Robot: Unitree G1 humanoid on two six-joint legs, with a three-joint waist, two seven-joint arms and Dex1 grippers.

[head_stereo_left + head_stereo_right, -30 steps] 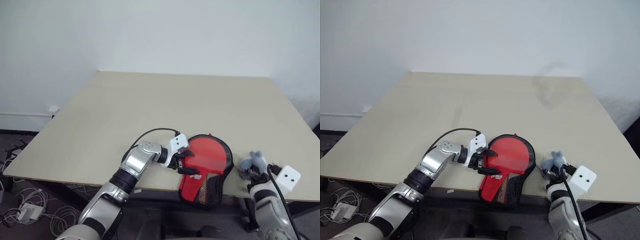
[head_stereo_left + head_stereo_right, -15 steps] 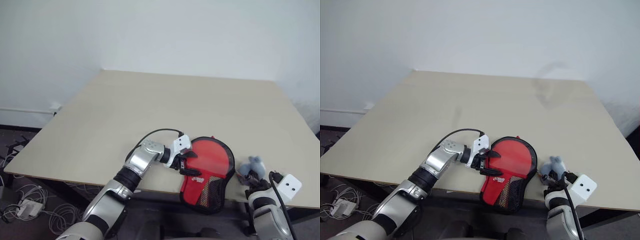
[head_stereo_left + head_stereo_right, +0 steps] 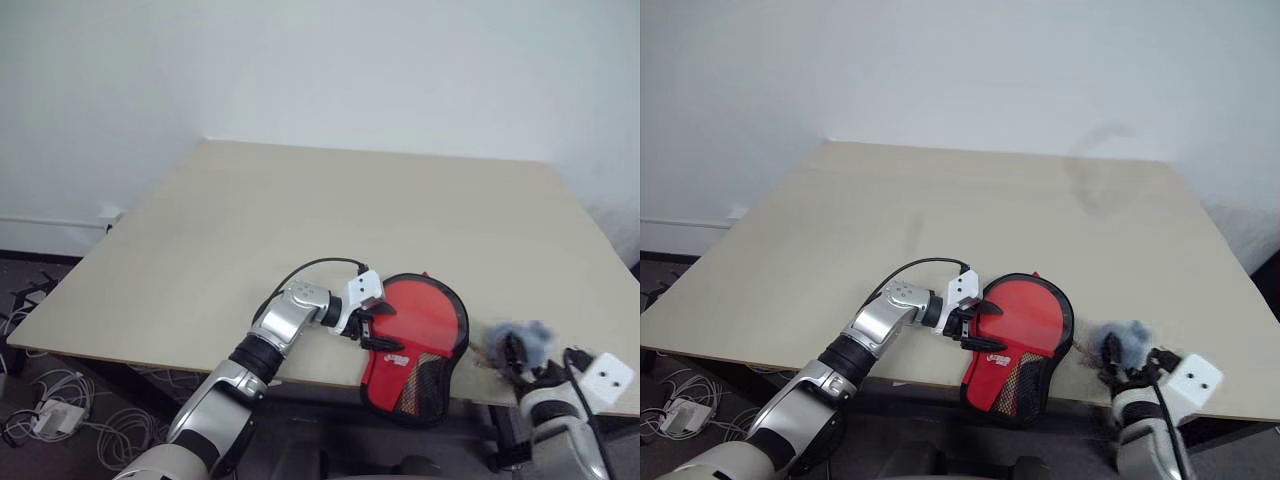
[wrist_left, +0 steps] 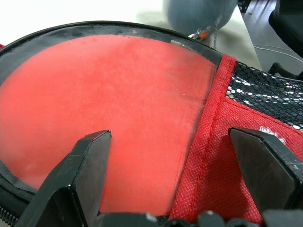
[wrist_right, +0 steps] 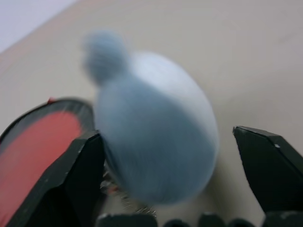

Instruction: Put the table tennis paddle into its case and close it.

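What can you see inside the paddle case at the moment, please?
Through the clear half of the case, the paddle's red round face is visible. Its handle is hidden under the red fabric and dark mesh at the case's narrow end.

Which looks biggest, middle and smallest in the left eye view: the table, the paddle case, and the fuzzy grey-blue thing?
1. The table looks biggest by far.
2. The case, red with black edging, comes next.
3. The fuzzy grey-blue thing beside it looks smallest. It is blurred, so its outline is unsure, but it is clearly smaller than the case.
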